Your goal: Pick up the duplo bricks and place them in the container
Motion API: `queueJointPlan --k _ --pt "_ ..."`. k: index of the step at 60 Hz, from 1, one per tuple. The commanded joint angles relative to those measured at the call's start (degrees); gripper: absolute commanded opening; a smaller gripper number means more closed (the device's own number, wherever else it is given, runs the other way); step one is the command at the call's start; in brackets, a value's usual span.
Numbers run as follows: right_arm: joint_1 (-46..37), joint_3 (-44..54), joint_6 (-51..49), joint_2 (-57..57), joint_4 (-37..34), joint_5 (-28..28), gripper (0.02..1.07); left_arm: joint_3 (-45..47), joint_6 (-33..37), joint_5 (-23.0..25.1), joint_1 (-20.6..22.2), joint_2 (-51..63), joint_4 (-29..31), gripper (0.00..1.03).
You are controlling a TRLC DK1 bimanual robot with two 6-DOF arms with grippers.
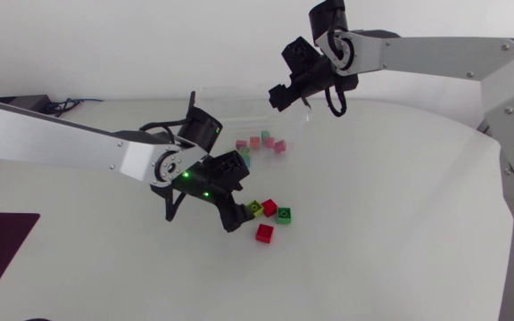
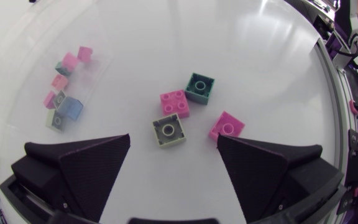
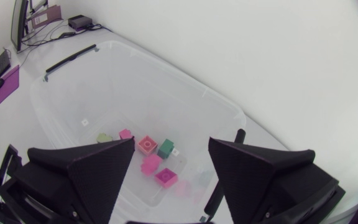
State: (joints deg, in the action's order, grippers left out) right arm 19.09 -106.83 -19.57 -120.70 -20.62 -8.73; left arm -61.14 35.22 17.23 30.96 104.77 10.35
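With jaws spread, the left gripper (image 1: 235, 212) should sink straight around the yellow brick (image 1: 255, 208), avoiding the red brick (image 1: 269, 207) just right of it

left jaws open, right jaws open

Robotics lab: left arm (image 1: 61, 143), right arm (image 1: 435, 58) flanking plain white table (image 1: 400, 223); clear container (image 3: 229, 115), toy bricks (image 1: 264, 233).
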Motion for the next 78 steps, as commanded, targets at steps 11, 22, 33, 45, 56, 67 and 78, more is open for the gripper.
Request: queueJointPlan --k 11,22,33,45,56,67,78 --pt "0.77 18.76 1.47 16.91 6.03 0.03 1.02 -3.72 0.11 -2.91 1.47 6.15 -2.0 0.98" --pt "2.0 34.32 0.76 28.07 8.93 -1.46 1.02 -6.71 -0.51 -4.4 1.3 8.7 -2.18 0.98" --pt "3.32 46.36 0.32 36.51 10.16 -1.73 1.02 -8.64 -1.91 -4.67 1.12 10.1 -2.18 0.96" --pt "2.7 57.34 -2.75 43.01 9.72 -3.57 1.02 -13.03 -2.26 -5.02 2.0 11.42 5.91 0.87" --pt "0.42 63.14 -3.72 45.65 10.25 -4.8 1.02 -16.37 -3.41 -6.6 3.4 12.83 11.71 0.8" --pt "-0.55 64.9 -3.98 47.14 10.25 -5.51 1.02 -20.68 -4.46 -7.74 3.67 14.85 18.92 0.8" --pt "-0.55 66.4 -4.07 47.58 10.34 -5.86 1.02 -23.32 -5.78 -7.74 3.58 16.52 21.64 0.73"
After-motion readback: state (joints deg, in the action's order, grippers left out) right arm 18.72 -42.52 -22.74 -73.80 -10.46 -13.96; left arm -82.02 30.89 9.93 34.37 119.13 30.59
